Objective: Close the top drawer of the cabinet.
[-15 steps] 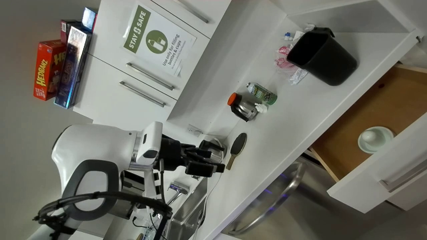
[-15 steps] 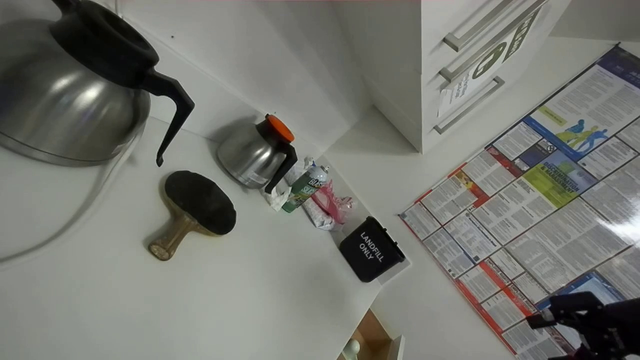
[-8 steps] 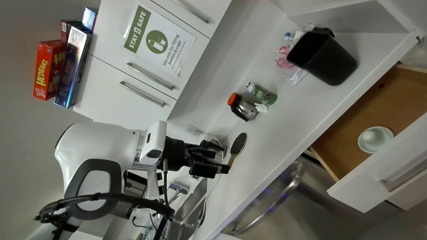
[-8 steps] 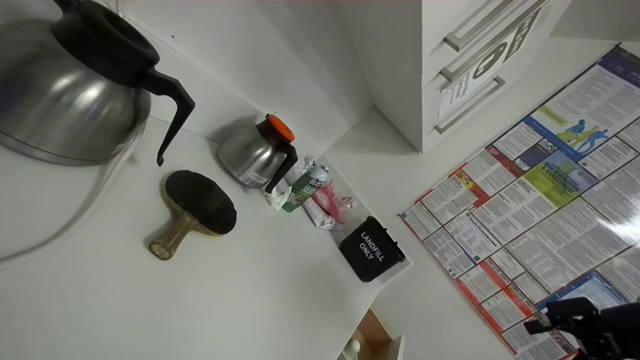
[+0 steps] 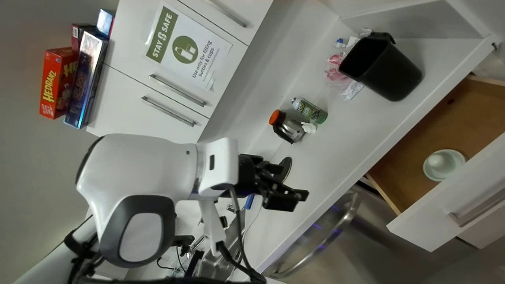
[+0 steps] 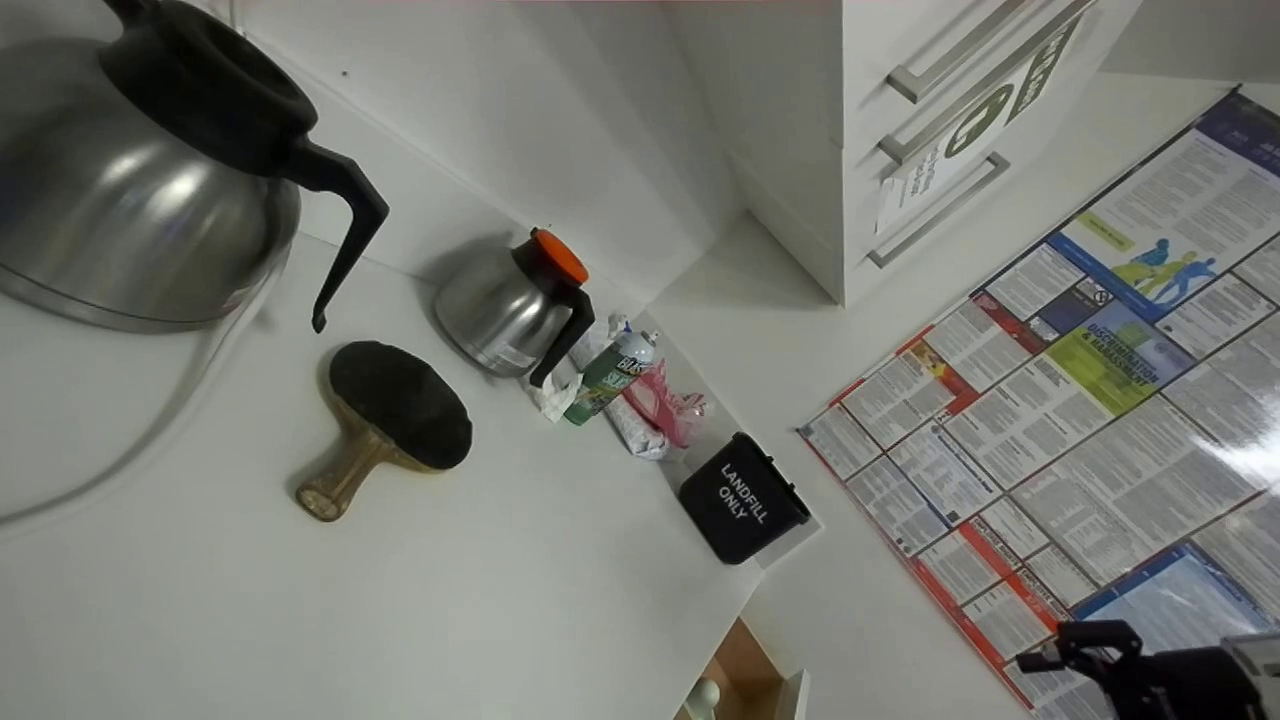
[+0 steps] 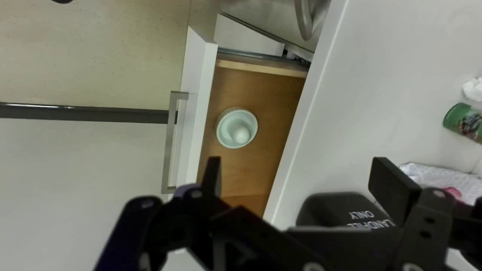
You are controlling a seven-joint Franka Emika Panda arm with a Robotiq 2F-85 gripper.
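The top drawer (image 5: pixel 418 225) of the white cabinet (image 5: pixel 339 150) stands pulled out. Its flat white front has a slim metal bar handle (image 5: pixel 477 207), and its inside is light brown wood. The drawer also shows in the wrist view (image 7: pixel 275 98) and partly at the bottom edge of an exterior view (image 6: pixel 750 665). My gripper (image 5: pixel 292 182) is open and empty, in the air and apart from the drawer. In the wrist view its fingers (image 7: pixel 296 165) are spread wide, with the drawer and worktop (image 7: pixel 350 94) beyond them. It also shows at lower right in an exterior view (image 6: pixel 1065 650).
A pale bowl (image 5: pixel 455 157) with a white egg-like object sits in the drawer. A black bin (image 5: pixel 390 71), spray can (image 5: pixel 309 110), orange-lidded pot (image 5: pixel 290 128) and paddle (image 6: pixel 400 400) are on the worktop. A dishwasher-like steel front with a curved handle (image 5: pixel 335 232) adjoins the drawer.
My gripper has moved right across the view where the whole arm shows, and left and slightly down in the view with the wall poster. The drawer has not moved.
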